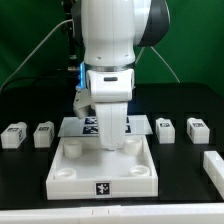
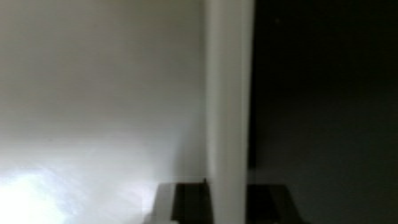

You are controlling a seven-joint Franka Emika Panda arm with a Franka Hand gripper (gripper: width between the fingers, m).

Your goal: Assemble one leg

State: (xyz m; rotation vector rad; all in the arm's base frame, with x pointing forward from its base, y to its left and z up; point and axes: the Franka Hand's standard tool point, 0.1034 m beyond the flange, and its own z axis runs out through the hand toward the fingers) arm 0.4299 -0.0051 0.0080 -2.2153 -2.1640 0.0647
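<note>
Several legs lie on the black table: two at the exterior view's left [image 1: 13,134] [image 1: 43,133] and two at its right [image 1: 165,129] [image 1: 197,129]. Each is a small white post with a square tag. None is held. My gripper [image 1: 110,143] reaches straight down onto the far rim of the large white tray-like piece [image 1: 70,175]. In the wrist view the gripper [image 2: 228,190] has a dark finger [image 2: 185,203] against each side of the tray's thin white wall [image 2: 226,90], so it is shut on that wall. No leg shows in the wrist view.
The marker board [image 1: 142,124] lies flat behind the tray, partly hidden by the arm. Another white part [image 1: 213,165] sits at the exterior view's lower right. A green backdrop and cables stand behind the table.
</note>
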